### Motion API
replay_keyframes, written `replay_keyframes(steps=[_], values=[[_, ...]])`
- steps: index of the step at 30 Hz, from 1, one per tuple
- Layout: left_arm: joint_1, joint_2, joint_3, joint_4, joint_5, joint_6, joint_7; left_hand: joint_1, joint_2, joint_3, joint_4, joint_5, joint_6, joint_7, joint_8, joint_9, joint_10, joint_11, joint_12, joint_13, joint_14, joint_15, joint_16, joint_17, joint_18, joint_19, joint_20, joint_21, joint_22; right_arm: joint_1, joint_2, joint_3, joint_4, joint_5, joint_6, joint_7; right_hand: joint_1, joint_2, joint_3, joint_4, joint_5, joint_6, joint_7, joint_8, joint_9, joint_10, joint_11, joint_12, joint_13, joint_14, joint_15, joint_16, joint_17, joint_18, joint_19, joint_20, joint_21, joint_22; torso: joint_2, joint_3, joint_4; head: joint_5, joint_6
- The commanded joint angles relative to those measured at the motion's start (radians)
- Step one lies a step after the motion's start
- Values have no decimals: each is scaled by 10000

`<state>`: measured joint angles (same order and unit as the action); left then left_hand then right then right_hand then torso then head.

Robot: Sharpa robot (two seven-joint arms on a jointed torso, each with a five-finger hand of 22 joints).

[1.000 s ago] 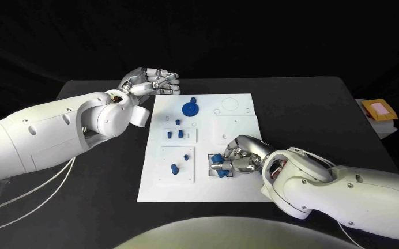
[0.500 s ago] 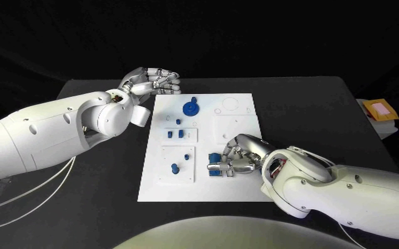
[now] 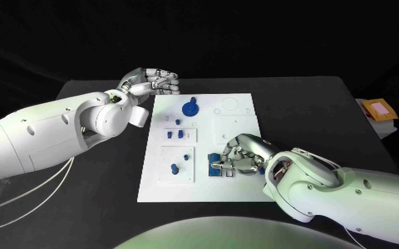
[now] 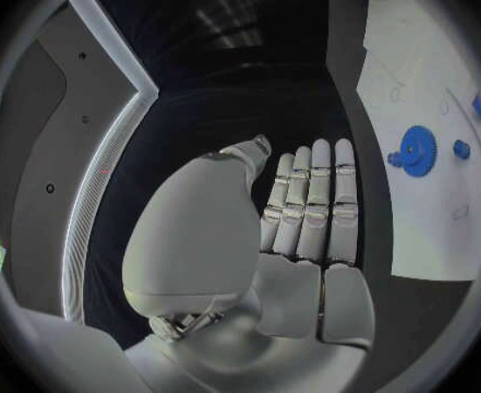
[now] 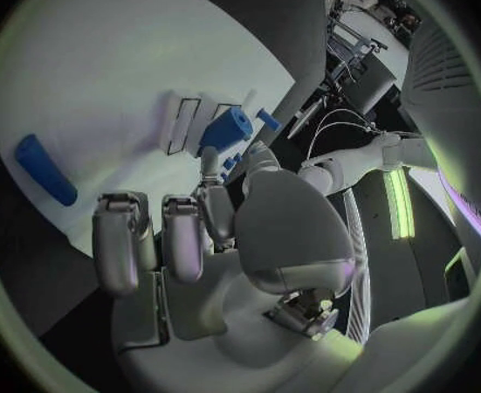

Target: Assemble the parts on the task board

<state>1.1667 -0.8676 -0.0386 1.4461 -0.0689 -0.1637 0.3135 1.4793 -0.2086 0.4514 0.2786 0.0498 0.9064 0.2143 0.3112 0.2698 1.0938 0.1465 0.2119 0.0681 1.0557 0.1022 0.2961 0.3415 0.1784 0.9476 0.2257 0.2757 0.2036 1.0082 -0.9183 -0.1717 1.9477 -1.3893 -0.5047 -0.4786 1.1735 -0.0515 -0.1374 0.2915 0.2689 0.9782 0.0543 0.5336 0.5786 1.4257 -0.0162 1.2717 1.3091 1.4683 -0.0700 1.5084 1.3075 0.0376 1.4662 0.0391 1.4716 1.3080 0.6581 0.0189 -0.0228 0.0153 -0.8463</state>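
Observation:
The white task board (image 3: 237,123) lies mid-table. On it are a blue gear (image 3: 190,109), small blue pegs (image 3: 174,134) and two blue pieces (image 3: 174,169) in the near-left panel. My right hand (image 3: 243,158) hovers over the near-right socket, closed above a blue block (image 3: 217,159). The right wrist view shows this block (image 5: 227,129) at the fingertips (image 5: 208,155), and a blue bar (image 5: 44,169) lying loose on the board (image 5: 109,79). My left hand (image 3: 151,82) hovers off the board's far-left corner, fingers curled, holding nothing. The left wrist view shows that hand (image 4: 305,227) and the gear (image 4: 415,150).
An orange-and-white object (image 3: 378,109) sits at the table's right edge. Pale cables (image 3: 33,188) hang under my left arm at the table's left side. The black table (image 3: 308,105) stretches right of the board.
My right hand has shifted slightly over the near-right socket, and the blue block at its fingertips has turned straight. The left hand has not moved.

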Motion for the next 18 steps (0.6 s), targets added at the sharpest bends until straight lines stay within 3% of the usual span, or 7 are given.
replay_keyframes(steps=[1, 18], values=[[5, 22, 6, 31, 19, 199, 35, -32, 102, 43, 40, 10, -54, 2, -11, 15, -55, 48, -40, 15, 40, 32, -33, 15, 30, 77, -16, -68, -13, -17, 27, -1, -2, -399, 101, 358, 135, 28, -69, -15, -91, 66, -27, 51, 16, 106, -32, 141, 182, 784, -87, 67, 1425, -182, 696, -49, 88, 2374, 1, 2, 17, -40, 7], [5, -7, 5, 48, 19, 214, 23, -19, 142, 73, 32, 12, -49, -5, -4, 20, -54, 43, -36, 16, 46, 29, -52, 32, 31, 87, -16, -80, -22, -26, 232, 1, -236, -1122, 1146, 26, 1391, 176, -440, -33, -969, 144, -88, 162, 28, 267, -92, 453, 493, 808, -142, 122, 1549, -219, 759, -111, 262, 2422, 9, -12, 27, 13, -109]])
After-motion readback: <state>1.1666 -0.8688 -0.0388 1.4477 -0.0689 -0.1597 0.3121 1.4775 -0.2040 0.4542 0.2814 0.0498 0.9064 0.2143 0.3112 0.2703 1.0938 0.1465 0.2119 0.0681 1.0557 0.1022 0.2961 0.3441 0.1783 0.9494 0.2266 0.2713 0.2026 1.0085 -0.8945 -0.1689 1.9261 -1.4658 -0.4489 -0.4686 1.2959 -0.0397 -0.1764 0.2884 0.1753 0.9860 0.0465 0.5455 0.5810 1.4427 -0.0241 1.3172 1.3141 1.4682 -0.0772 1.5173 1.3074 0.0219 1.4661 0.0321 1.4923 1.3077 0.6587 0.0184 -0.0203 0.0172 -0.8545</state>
